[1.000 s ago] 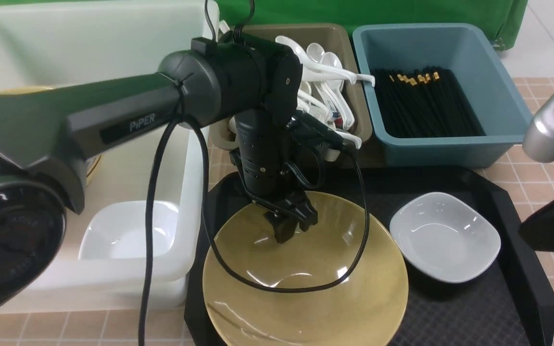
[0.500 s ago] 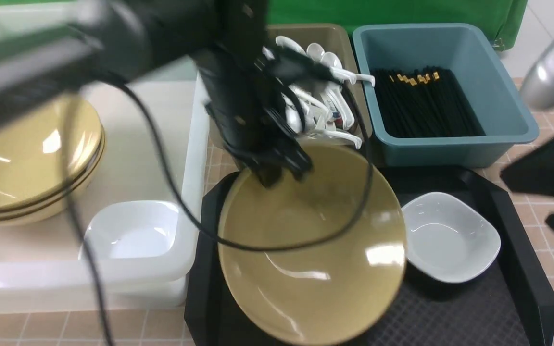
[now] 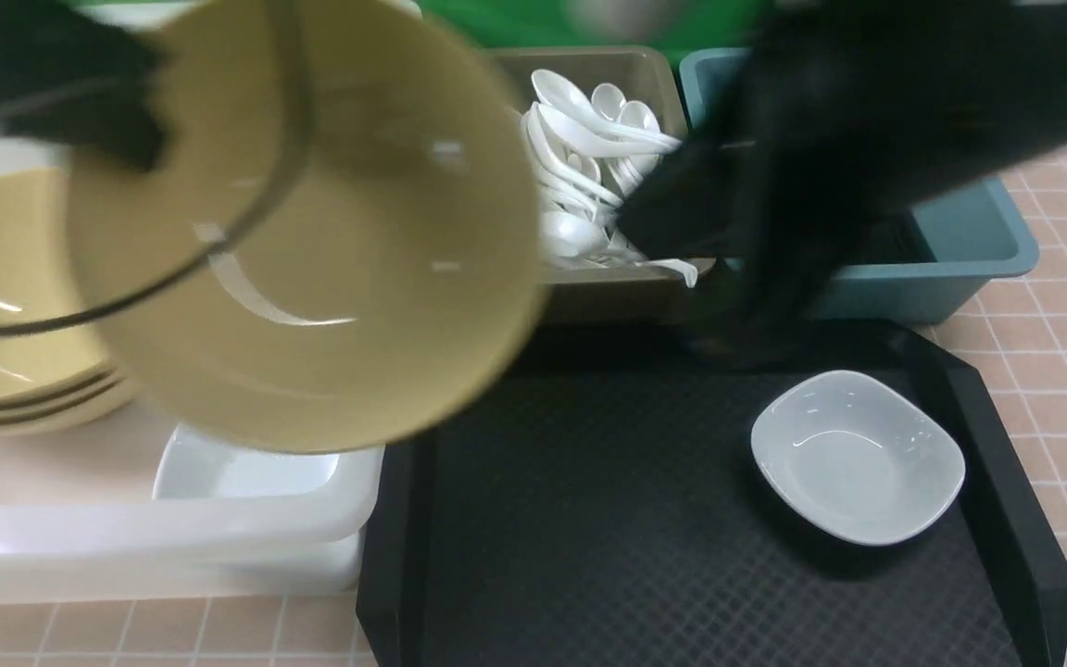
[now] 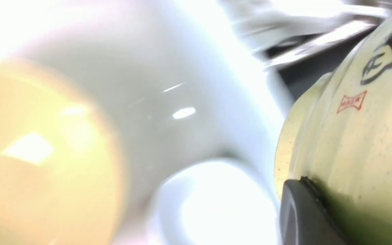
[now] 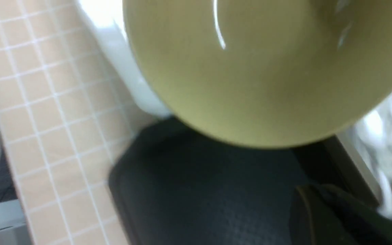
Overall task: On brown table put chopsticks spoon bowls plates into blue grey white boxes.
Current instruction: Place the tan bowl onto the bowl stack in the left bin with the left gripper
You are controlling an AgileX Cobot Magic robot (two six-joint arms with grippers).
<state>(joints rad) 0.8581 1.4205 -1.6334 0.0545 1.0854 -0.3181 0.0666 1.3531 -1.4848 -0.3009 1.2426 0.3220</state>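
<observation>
Gripping the yellow bowl, the left claw is closed on its rim, above the white tub, in the front view; the right claw is closed, empty, over the black tray. The left wrist view shows the bowl against one dark fingertip. The right wrist view shows the bowl above the tray's edge.

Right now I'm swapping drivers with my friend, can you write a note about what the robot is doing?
Left gripper: shut on a round, glossy yellow bowl, held up by the big white plastic box.
Right gripper: shut, blurred, nothing seen in it.
Done: stacked yellow bowls in the white box; white spoons in the grey box.
Left: put the held bowl in; square white dish on the black tray.
</observation>
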